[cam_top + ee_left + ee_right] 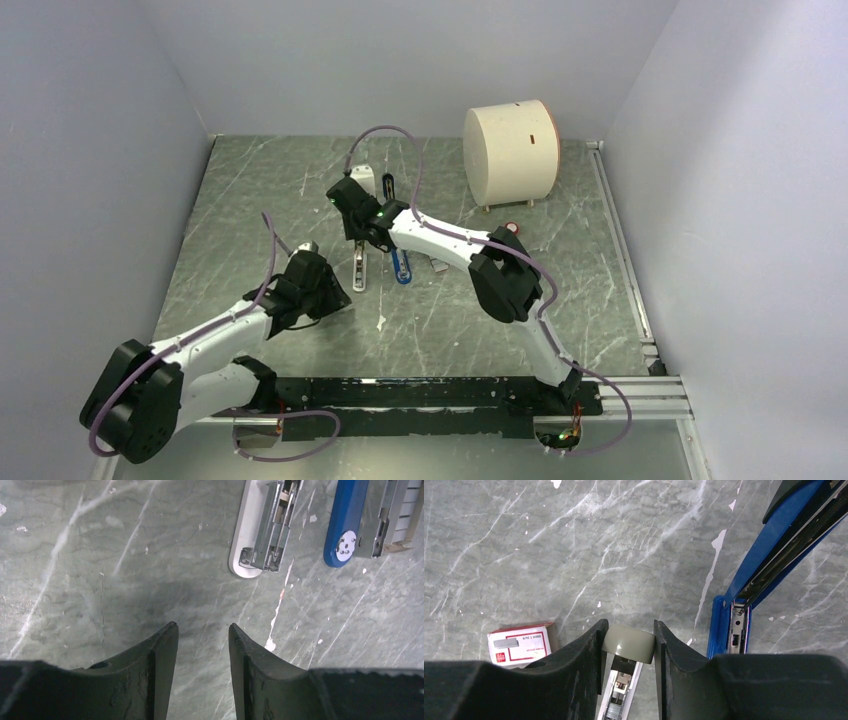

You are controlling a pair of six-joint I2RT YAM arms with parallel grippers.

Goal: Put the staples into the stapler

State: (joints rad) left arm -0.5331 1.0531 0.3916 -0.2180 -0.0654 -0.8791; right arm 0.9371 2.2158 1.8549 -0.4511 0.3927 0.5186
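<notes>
Pale grey walls (pixel 420 60) are closing in the scratched green marble tabletop (pixel 260 190) on three sides while a cream drum (pixel 510 150) is sitting at one o'clock.

Jaws pinch pale stapler (pixel 629 647); blue stapler (pixel 774 545) right; staple box (pixel 521 644) left.

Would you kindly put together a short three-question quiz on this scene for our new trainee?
1. True or false: the left gripper holds a stapler.
2. The right gripper has its fingers around the end of: A) the cylinder B) the white stapler C) the staple box.
3. What colour is the other stapler?

Key: 1 false, it is open and empty; 2 B; 3 blue.
</notes>
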